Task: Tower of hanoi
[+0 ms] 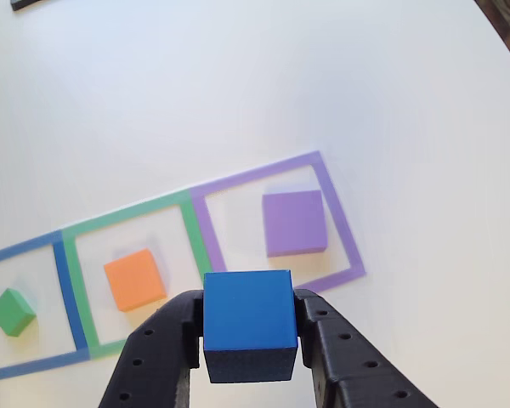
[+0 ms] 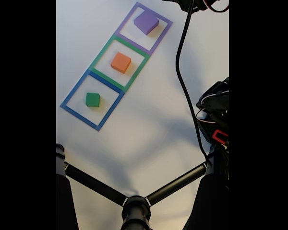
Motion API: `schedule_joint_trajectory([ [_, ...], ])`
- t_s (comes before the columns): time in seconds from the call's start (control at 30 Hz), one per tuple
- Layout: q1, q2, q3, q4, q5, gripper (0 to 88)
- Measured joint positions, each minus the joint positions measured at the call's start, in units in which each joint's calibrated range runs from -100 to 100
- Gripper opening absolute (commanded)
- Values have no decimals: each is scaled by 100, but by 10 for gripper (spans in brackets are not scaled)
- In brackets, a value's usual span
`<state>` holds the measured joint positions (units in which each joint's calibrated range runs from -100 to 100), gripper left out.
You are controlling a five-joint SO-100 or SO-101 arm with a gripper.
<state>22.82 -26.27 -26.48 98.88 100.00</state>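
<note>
The end effector (image 1: 251, 327) is clamped on the blue cube (image 1: 247, 310), fingers pressing its two opposite side faces and holding it clear of the counter (image 1: 238, 93). The cube looks light, slightly yielding foam with matt faces, so a hold on flat sides should keep. Beyond it, the purple block (image 1: 295, 223), orange block (image 1: 135, 279) and green block (image 1: 13, 311) each lie in a separate taped square on the plain white counter.

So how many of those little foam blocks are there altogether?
4. The blue cube is held in the gripper. On the table, the purple block sits in the purple outline, the orange block in the green outline, the green block in the blue outline.
</note>
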Motion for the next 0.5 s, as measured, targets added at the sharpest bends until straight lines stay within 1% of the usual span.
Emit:
schedule_joint_trajectory([
  [0.3,629,-748,774,0,0,1],
  [0.5,889,-773,1255,-16,0,0],
])
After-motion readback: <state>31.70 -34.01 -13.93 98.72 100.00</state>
